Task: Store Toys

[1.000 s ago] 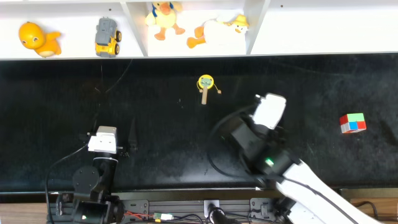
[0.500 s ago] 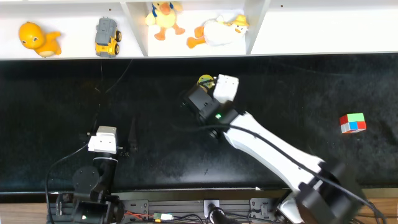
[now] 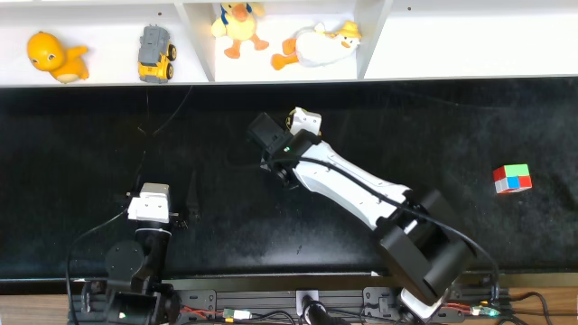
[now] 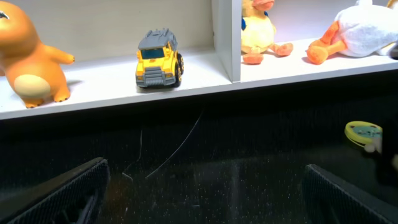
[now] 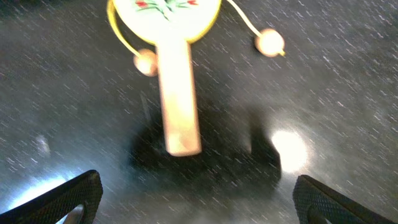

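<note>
Wooden rattle drum (image 5: 177, 93) lies under spread right fingers (image 5: 68, 199).

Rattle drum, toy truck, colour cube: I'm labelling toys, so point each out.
rattle drum (image 5: 179, 99), right wrist view, wooden handle.
toy truck (image 4: 159, 63), left wrist view, yellow front.
colour cube (image 3: 512, 179), top view, coloured face.

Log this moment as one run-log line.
right gripper: open, over rattle drum | left gripper: open, facing shelf | rattle drum: ungrasped, on table
</note>
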Controlling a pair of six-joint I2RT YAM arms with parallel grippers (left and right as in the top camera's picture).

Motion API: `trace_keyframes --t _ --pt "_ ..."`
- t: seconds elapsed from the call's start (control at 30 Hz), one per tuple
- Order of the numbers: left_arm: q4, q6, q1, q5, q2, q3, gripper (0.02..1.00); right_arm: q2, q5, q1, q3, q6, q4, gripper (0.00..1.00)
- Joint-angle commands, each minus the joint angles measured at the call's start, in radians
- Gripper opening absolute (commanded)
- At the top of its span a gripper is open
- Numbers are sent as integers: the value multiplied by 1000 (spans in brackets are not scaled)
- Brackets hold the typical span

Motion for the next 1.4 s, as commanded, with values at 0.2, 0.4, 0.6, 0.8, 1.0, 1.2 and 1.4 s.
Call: trace_keyframes --t 0.2,0.4,0.6,0.8,1.0,1.2,1.4 --pt "4 19 3 9 -10 -6 998 29 63 -7 38 6 24 996" --pt "4 19 3 9 -10 -6 998 32 74 -35 38 6 38 993" --pt "4 19 3 9 -10 -6 998 59 66 -61 38 6 47 996" --pt "4 19 3 9 -10 -6 998 93 53 -61 38 6 70 996" --pt "4 19 3 9 -10 -6 998 93 50 -61 38 6 77 253" --pt "4 19 3 9 -10 -6 998 87 37 -61 37 0 75 45" --pt "4 19 3 9 -10 -6 998 -8 53 -63 29 -60 41 45"
